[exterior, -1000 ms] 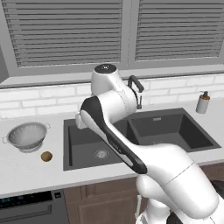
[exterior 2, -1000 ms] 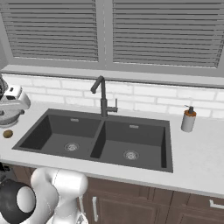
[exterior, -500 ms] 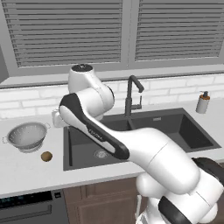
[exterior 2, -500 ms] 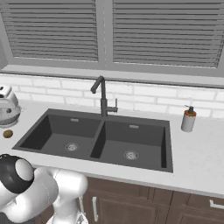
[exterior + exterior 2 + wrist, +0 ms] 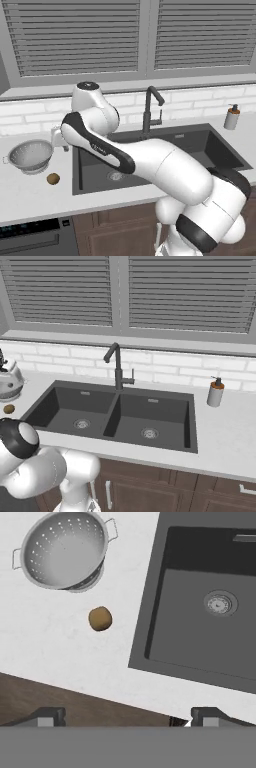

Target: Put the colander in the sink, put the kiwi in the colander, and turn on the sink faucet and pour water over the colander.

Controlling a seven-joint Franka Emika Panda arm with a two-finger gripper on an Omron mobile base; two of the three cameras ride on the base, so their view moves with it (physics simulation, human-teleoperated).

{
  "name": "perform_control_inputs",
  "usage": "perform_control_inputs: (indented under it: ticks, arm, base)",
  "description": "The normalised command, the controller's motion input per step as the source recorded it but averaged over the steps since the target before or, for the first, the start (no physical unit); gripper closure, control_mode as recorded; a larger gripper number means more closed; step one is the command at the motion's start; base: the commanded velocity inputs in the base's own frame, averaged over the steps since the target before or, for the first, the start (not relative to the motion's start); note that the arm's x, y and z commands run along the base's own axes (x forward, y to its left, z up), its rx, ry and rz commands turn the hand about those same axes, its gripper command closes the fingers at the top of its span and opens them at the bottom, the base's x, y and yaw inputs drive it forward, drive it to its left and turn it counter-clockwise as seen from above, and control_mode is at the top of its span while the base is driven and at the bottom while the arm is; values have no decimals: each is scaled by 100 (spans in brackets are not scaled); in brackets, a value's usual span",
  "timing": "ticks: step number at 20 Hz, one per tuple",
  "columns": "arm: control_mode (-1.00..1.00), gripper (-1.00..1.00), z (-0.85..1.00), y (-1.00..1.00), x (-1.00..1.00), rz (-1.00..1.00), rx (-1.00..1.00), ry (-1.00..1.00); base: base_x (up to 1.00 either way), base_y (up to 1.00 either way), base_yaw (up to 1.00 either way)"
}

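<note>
The silvery perforated colander [image 5: 31, 155] stands on the white counter left of the sink [image 5: 100, 182], empty. The small brown kiwi [image 5: 53, 178] lies on the counter just in front of it. From above, the hand view shows the colander [image 5: 62, 552] at upper left, the kiwi [image 5: 100, 618] below it, and the sink's left basin [image 5: 200, 622] on the right. My gripper [image 5: 130, 717] hangs high over the counter's front edge, open wide, with nothing between its fingertips [image 5: 50, 716]. The dark gooseneck sink faucet [image 5: 150, 110] rises behind the sink, with no water running.
A soap dispenser [image 5: 231, 117] stands on the counter right of the sink. My own arm arches across the sink's left basin in the left base view. A brick backsplash and window blinds run behind the counter. Wooden cabinet fronts [image 5: 60, 697] lie below the counter edge.
The arm has swung left, from over the sink's middle toward the colander side. The gripper has stayed open. Colander and kiwi have not moved.
</note>
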Motion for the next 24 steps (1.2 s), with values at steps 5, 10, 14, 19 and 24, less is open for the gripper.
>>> perform_control_inputs:
  ticks: [5,10,14,19,24]
  arm:
    - [-100,-100,-25,20,33,-4,4,0]
    - [-100,-100,-18,31,27,-6,1,0]
    - [-100,-100,-18,29,25,-11,0,0]
    - [-100,-100,-21,20,32,-15,0,0]
    - [-100,-100,-20,24,32,-14,0,0]
  base:
    - [0,0,0]
    - [0,0,0]
    - [0,0,0]
    - [0,0,0]
    - [0,0,0]
